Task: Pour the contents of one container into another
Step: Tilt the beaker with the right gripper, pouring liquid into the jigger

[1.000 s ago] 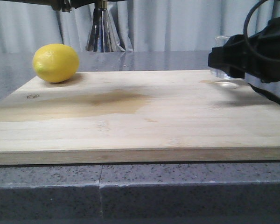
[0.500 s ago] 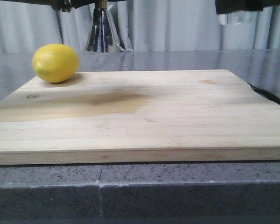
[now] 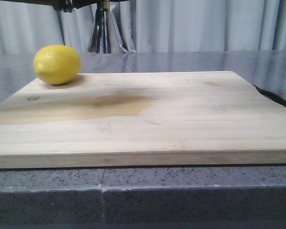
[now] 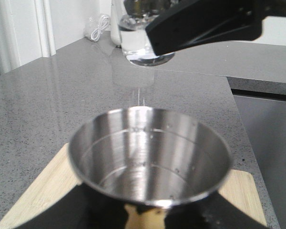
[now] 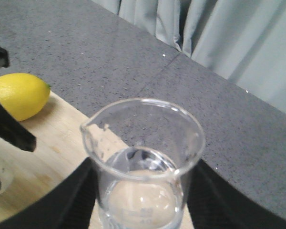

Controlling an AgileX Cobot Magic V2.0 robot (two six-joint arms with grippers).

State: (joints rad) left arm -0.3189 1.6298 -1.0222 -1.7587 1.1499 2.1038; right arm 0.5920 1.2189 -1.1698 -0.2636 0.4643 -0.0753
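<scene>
Steel and glass are both raised off the board, so the pick-up part looks done and the pour itself is what remains. The jigger (image 4: 150,157) sits upright in the left hand, whose dark body closes in under the cup, and its bowl looks empty. The beaker (image 5: 142,167) is upright in the right hand, dark pads pressed against both sides of it, with clear liquid in its lower part.

From the front, only the jigger's lower cone (image 3: 103,33) shows at the top edge, to the right of the lemon (image 3: 57,64) on the wooden board (image 3: 143,119); the beaker is out of sight there. The left wrist view shows the two vessels together: the beaker hangs near the jigger's mouth, beyond it, above the grey tabletop (image 4: 47,95), not yet tipped
</scene>
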